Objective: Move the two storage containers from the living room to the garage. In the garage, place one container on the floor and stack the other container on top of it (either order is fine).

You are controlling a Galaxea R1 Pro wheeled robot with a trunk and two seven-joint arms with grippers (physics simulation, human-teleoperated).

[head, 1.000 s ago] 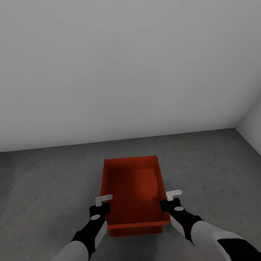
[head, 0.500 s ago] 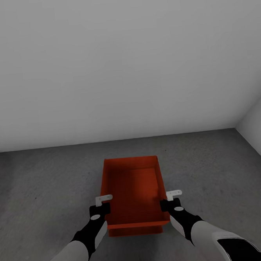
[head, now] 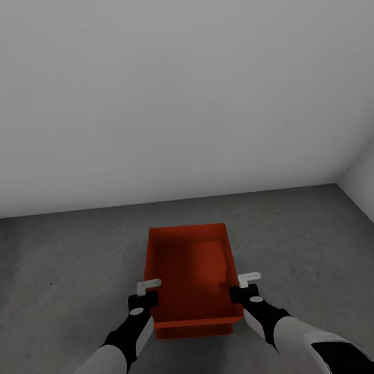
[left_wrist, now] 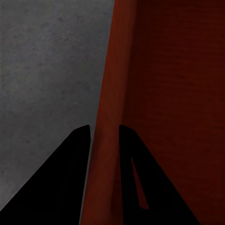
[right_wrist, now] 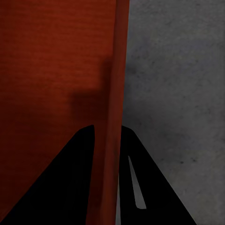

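Pale grey wall (head: pixel 179 86) takes up most of what I see ahead, meeting the dark grey concrete floor (head: pixel 63 258) in a straight line, with a second wall (head: pixel 371 167) closing the corner off to my right. Out on that floor, well short of the wall, sits the orange-red box (head: pixel 188 265), open top up; along its near edge I can make out a second rim (head: pixel 194 330) just below the first, so two boxes seem to be stacked, though I cannot see the lower one properly. My left gripper (head: pixel 144 296) is at the box's left wall and my right gripper (head: pixel 241 288) at its right wall, both toward the near end. On the left wrist camera the two dark fingers (left_wrist: pixel 70 178) straddle the box wall (left_wrist: pixel 107 140), one inside, one outside, pinched close against it. The right wrist camera shows the same: fingers (right_wrist: pixel 70 178) closed around the thin wall (right_wrist: pixel 112 140).
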